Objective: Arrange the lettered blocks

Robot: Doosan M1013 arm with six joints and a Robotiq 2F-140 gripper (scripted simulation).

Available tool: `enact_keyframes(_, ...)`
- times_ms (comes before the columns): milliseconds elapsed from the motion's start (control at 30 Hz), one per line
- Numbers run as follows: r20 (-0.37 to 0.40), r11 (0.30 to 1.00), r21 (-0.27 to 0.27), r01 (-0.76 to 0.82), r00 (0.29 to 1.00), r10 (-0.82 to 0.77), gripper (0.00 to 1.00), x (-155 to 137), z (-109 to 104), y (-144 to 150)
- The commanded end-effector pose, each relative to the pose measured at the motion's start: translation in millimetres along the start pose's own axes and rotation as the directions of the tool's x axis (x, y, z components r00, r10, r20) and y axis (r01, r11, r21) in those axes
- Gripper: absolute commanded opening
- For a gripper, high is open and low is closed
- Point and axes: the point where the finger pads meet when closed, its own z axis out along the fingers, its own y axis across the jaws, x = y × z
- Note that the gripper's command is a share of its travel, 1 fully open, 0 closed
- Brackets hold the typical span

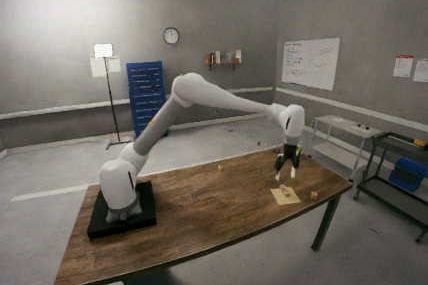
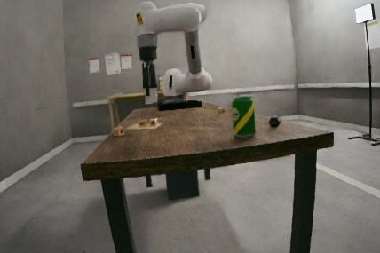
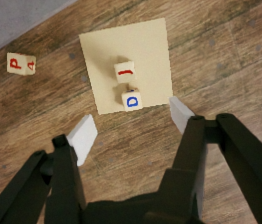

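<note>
My gripper (image 1: 285,175) (image 2: 151,98) (image 3: 131,116) is open and empty, raised above the tan mat (image 1: 278,197) (image 2: 132,127) (image 3: 150,47). A block with a blue D on top (image 2: 154,122) (image 3: 132,102) sits at the mat's edge nearest the fingers in the wrist view. A block with a red J-like or 1-like mark on top (image 2: 142,122) (image 3: 125,71) stands beside it, a small gap between. A block with a red P (image 1: 314,194) (image 2: 119,131) (image 3: 15,63) lies off the mat. A fourth block (image 1: 220,167) (image 2: 221,110) lies far off the mat, its top unreadable.
A green and yellow can (image 2: 243,116) stands at the table's far end from the base. A small black object (image 2: 274,122) lies beyond it. The robot's black base plate (image 1: 147,203) is at the other end of the wooden table (image 1: 200,213).
</note>
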Motion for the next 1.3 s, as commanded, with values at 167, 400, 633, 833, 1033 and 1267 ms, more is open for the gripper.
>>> enact_keyframes(167,0.000,1.000,0.002,0.000,1.000,0.000,1.00,-0.1,-1.6,-0.4)
enact_keyframes(400,0.000,1.000,0.002,0.000,1.000,0.000,1.00,-0.1,-1.6,-0.4)
enact_keyframes(633,0.001,0.996,0.002,-0.092,0.996,0.092,1.00,18.4,-3.4,-44.9)
enact_keyframes(833,0.001,0.966,0.002,-0.258,0.966,0.258,1.00,56.1,-2.4,-112.3)
enact_keyframes(1033,0.001,0.930,0.002,-0.368,0.930,0.368,1.00,84.1,1.3,-148.0)
enact_keyframes(1267,0.001,0.904,0.002,-0.426,0.904,0.426,0.46,99.9,4.5,-163.8)
